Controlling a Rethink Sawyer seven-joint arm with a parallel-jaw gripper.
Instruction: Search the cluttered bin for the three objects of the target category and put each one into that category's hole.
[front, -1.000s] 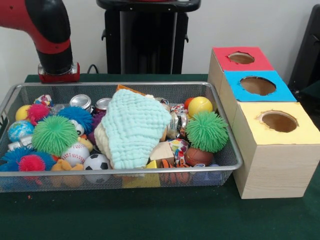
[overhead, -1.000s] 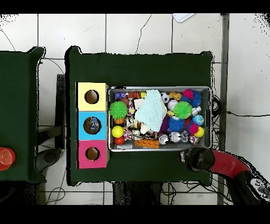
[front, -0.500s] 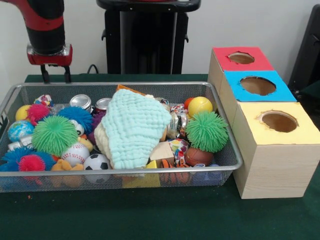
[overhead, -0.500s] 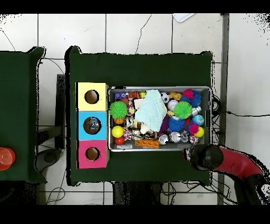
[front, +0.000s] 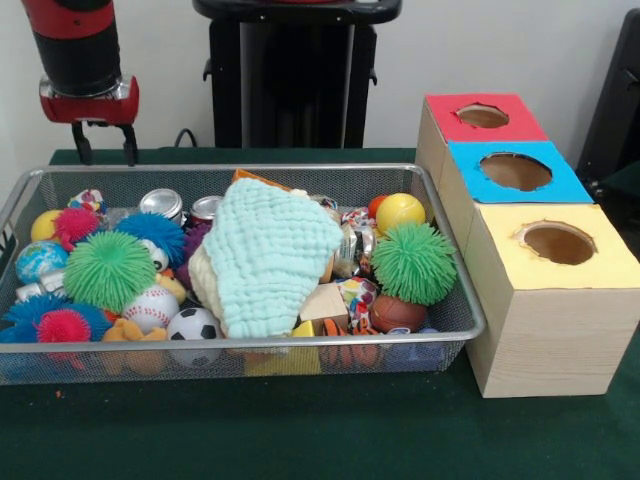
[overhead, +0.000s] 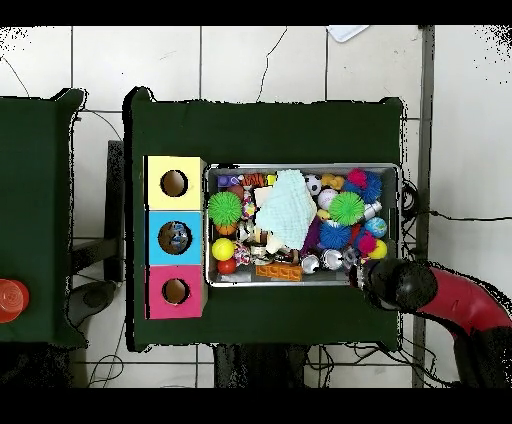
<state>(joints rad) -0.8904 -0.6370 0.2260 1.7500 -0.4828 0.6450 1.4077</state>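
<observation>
A wire mesh bin (front: 250, 344) is piled with toys. A mint green cloth (front: 275, 250) lies over its middle. Around it are two green spiky balls (front: 108, 268) (front: 413, 262), a yellow ball (front: 400, 210), a baseball (front: 150, 306), a soccer ball (front: 192, 324) and two cans (front: 162, 203). My gripper (front: 103, 150) hangs open and empty above the bin's far left corner. In the overhead view the arm's wrist (overhead: 392, 284) covers the gripper at the bin's (overhead: 300, 172) lower right corner.
Three boxes with round holes stand in a row right of the bin: red (front: 482, 116), blue (front: 515, 171), yellow (front: 558, 243). In the overhead view something lies inside the blue box's hole (overhead: 176, 237). Green cloth covers the table (front: 320, 430).
The gripper has risen and shifted a little left in the front view, so its fingers now show above the bin's rim. Nothing in the bin has moved.
</observation>
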